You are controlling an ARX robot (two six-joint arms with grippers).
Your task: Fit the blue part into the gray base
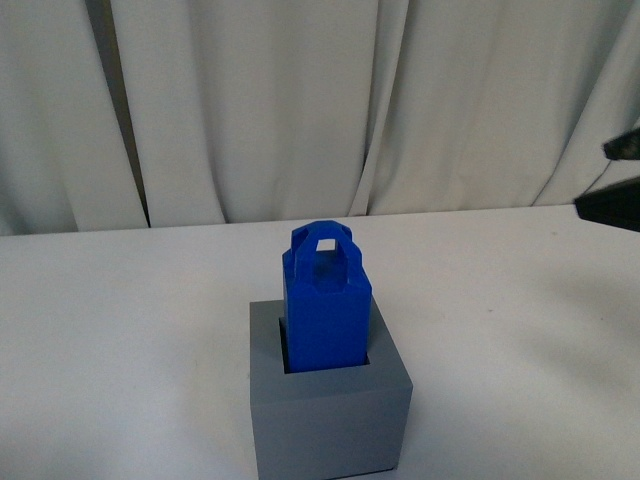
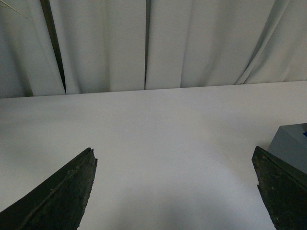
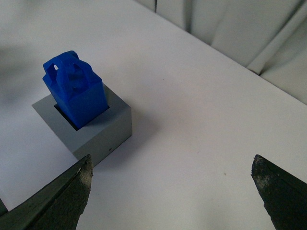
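Note:
The blue part [image 1: 326,305] stands upright in the square recess of the gray base [image 1: 330,415] near the table's front middle, its loop handle on top. Both show in the right wrist view, the blue part [image 3: 76,93] seated in the gray base [image 3: 103,132]. My right gripper [image 3: 172,165] is open and empty, held apart from the base; its dark tip [image 1: 612,195] shows at the front view's right edge. My left gripper [image 2: 175,155] is open and empty over bare table. A corner of the gray base [image 2: 290,143] shows beside one of its fingers.
The white table [image 1: 500,290] runs back to a white curtain [image 1: 300,100] that hangs along its far edge. A dark gap in the curtain [image 1: 120,100] shows at the back left.

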